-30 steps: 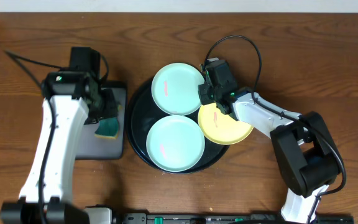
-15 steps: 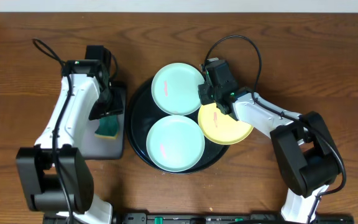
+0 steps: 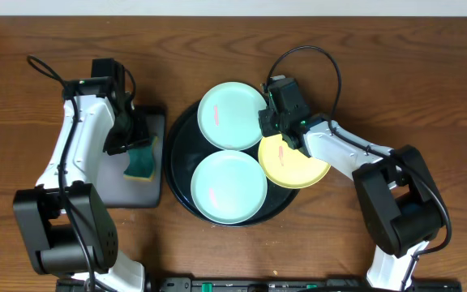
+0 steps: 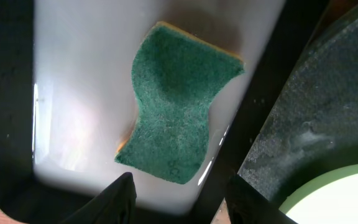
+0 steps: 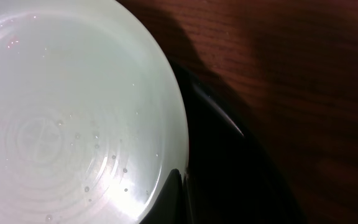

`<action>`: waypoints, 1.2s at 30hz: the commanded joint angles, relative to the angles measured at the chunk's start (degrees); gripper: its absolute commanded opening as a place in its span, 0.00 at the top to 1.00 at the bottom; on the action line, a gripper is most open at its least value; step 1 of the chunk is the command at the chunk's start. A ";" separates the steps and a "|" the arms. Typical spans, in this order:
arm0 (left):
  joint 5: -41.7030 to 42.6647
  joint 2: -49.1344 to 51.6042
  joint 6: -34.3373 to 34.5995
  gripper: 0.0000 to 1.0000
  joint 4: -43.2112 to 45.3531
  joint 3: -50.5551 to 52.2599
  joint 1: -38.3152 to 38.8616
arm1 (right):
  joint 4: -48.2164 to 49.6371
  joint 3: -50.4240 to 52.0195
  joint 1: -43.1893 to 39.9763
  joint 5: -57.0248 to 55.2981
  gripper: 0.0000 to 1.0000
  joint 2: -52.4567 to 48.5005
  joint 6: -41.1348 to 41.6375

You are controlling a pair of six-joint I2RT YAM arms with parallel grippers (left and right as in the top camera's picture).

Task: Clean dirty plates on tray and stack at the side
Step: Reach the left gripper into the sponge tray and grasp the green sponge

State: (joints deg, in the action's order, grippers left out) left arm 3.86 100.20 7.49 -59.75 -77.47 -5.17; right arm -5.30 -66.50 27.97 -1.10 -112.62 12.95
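Nearest: pale mint-blue round plate (image 3: 229,186), reddish smear, lying inside the large round glossy black tray (image 3: 175,174). Just right of it, pale yellow round plate (image 3: 297,169), also smeared, sits across the tray's right rim, partly out over the brown wooden table (image 3: 428,89). Left of the big tray: smaller rectangular black tray (image 3: 112,193) with a green scouring sponge (image 4: 176,112) lying flat in it. Left gripper (image 4: 179,202) hangs over the small tray right by the sponge, jaws about half apart, holding nothing. Right gripper (image 3: 267,130) at the far mint-blue plate's right edge, jaws fully together; pinching the rim or not, cannot tell. Farthest: second mint-blue plate (image 3: 231,115), smeared, in the big tray, edge to edge with the near one.
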 commanded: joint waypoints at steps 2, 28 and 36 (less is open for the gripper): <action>0.98 0.55 -1.05 0.52 0.94 1.79 -0.55 | -0.02 0.20 0.20 -0.13 0.99 -0.24 -0.15; -1.77 0.55 -1.05 0.52 19.91 16.15 -0.55 | -0.02 0.20 0.20 -0.13 0.99 -0.24 -0.15; -1.77 0.66 -1.03 0.52 21.53 18.21 -0.55 | -0.02 0.20 0.22 -0.13 0.99 -0.24 -0.15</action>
State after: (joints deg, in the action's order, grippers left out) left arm 2.79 100.31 7.22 -38.48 -60.69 -5.48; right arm -5.28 -66.50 27.97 -1.10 -112.62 12.95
